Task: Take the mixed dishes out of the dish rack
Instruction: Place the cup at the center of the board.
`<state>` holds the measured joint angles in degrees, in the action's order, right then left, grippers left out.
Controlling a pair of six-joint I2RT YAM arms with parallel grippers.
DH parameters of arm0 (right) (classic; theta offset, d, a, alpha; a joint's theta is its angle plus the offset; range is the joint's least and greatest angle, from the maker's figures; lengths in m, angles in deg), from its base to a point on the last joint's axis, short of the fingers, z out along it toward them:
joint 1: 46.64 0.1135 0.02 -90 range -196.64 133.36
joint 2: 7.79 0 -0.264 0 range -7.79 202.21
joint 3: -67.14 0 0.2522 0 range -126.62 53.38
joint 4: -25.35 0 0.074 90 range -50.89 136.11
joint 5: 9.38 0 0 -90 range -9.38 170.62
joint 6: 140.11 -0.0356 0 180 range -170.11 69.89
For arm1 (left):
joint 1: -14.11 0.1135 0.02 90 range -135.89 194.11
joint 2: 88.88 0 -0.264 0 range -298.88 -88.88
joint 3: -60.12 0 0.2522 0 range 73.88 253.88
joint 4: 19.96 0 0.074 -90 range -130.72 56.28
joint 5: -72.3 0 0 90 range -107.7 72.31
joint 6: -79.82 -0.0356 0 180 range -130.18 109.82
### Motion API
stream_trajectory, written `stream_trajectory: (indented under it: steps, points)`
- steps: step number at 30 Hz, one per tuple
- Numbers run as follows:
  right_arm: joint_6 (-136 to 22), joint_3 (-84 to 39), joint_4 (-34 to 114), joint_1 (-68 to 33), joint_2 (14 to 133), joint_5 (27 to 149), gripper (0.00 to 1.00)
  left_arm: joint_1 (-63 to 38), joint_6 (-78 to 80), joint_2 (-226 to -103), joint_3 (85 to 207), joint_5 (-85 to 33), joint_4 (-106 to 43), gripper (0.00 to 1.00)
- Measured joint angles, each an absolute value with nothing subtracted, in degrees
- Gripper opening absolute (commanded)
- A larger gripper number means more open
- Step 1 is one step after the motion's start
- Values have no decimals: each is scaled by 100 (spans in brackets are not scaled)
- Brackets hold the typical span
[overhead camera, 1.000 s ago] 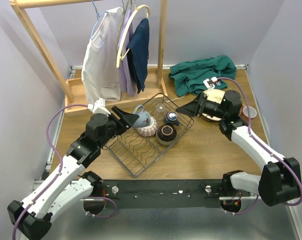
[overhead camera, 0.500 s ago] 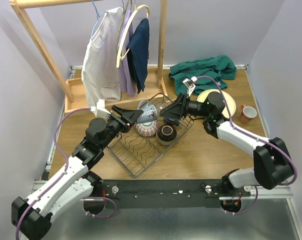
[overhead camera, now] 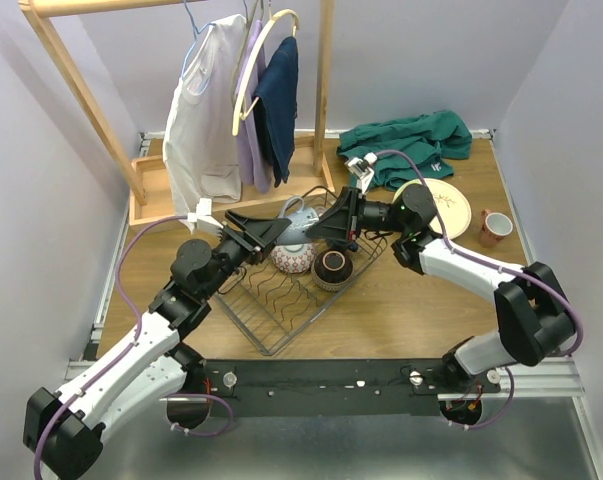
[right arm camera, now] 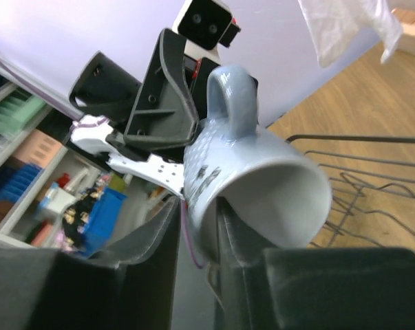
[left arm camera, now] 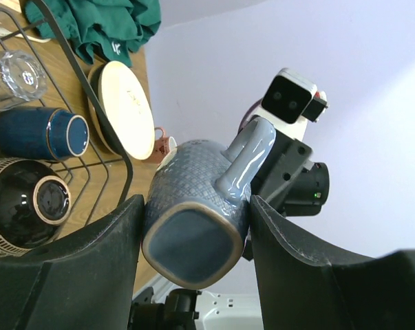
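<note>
While the left gripper [overhead camera: 271,228] [left arm camera: 197,206] clamped the grey mug [overhead camera: 299,220] [left arm camera: 193,199] [right arm camera: 262,179] between its two fingers, the mug hung in the air above the far end of the dish rack [overhead camera: 271,310] [left arm camera: 118,148] [right arm camera: 372,179], clear of the wires. It lay tilted on its side, with its base toward the left wrist camera and its handle pointing up. The right gripper [overhead camera: 326,222] [right arm camera: 199,206] met it from the opposite side at the open mouth. In the right wrist view the lower wall of the mug sat between its fingers, one inside the rim and one outside, but I could not tell whether they pressed on it.

Inside the rack, the red-and-white patterned bowl [overhead camera: 293,258] sat beside the dark bowl [overhead camera: 331,265] [left arm camera: 25,199]. A dark blue cup [left arm camera: 42,132] stood upside down just beyond the dark bowl, and a clear glass [left arm camera: 18,77] stood in the far corner.

Out on the counter [overhead camera: 421,300], to the right of the rack, a cream plate [overhead camera: 446,205] [left arm camera: 124,110] rested flat. A red cup [overhead camera: 494,226] [left arm camera: 162,141] stood just beside it, and a green cloth [overhead camera: 411,140] [left arm camera: 97,24] was heaped behind it. A wooden clothes rack [overhead camera: 81,100] stood at the far left.
</note>
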<state>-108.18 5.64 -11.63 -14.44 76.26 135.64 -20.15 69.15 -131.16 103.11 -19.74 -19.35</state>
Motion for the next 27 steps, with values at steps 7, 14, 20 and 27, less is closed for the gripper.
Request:
stream_trajectory:
  steps: [7, 14, 20, 27]
  points:
    - [-10824, 533, -1183, -1398, 7641, 13662, 1, -2039, 7059, -13061, 10130, -2002, -1707, 30]
    - [-9967, 247, 256, -1286, 7338, 13651, 1, -2079, 6897, -12640, 9975, -1854, -1972, 80]
    - [-8291, -575, 2957, -1350, 6828, 12836, 1, -2072, 5999, -12071, 10060, -1270, -2969, 95]
    - [-6879, -1650, 5866, -1477, 6677, 11029, 1, -2072, 4292, -11654, 10569, -431, -4120, 99]
